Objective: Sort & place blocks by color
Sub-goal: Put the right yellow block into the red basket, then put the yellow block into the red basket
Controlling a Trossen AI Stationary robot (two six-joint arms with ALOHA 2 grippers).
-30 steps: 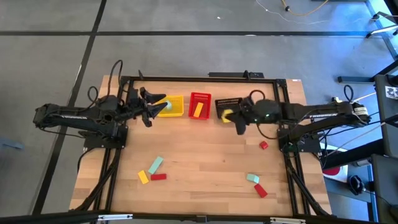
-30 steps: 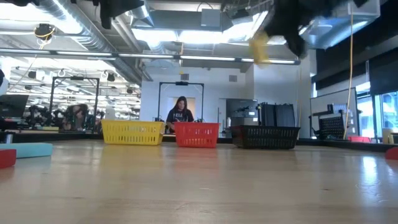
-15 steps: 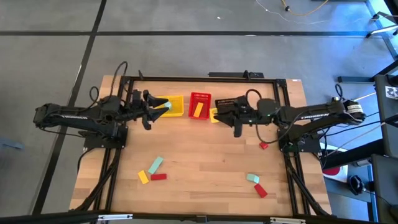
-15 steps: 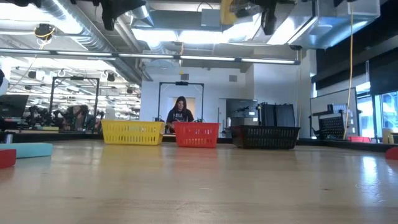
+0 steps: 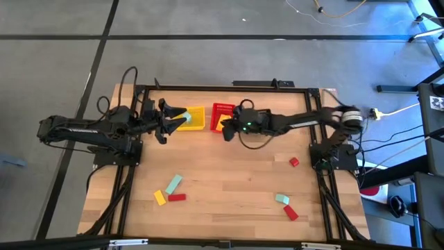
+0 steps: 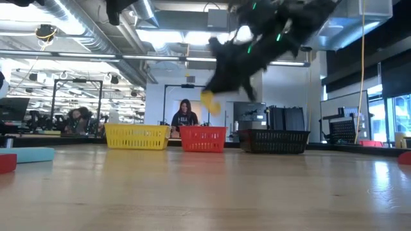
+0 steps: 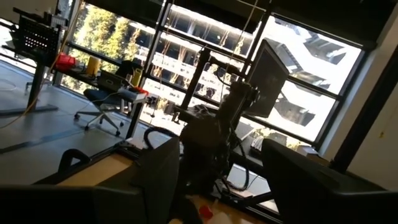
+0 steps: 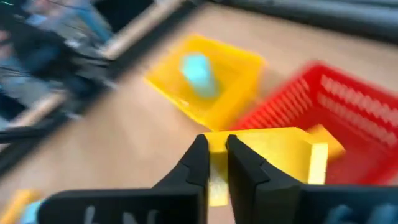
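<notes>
Above the red basket (image 5: 223, 111), the right gripper (image 8: 214, 163) has its fingers clamped on a yellow block (image 8: 267, 151), probably bound for the red basket, while the left gripper (image 5: 182, 117) is open and empty, a teal block (image 8: 198, 73) lying in the yellow basket.

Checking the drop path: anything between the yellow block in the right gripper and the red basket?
Nothing solid that I can see. The right gripper holds the yellow block in the air at the red basket, beside the yellow basket. The left gripper hangs at that basket open and empty.
</notes>
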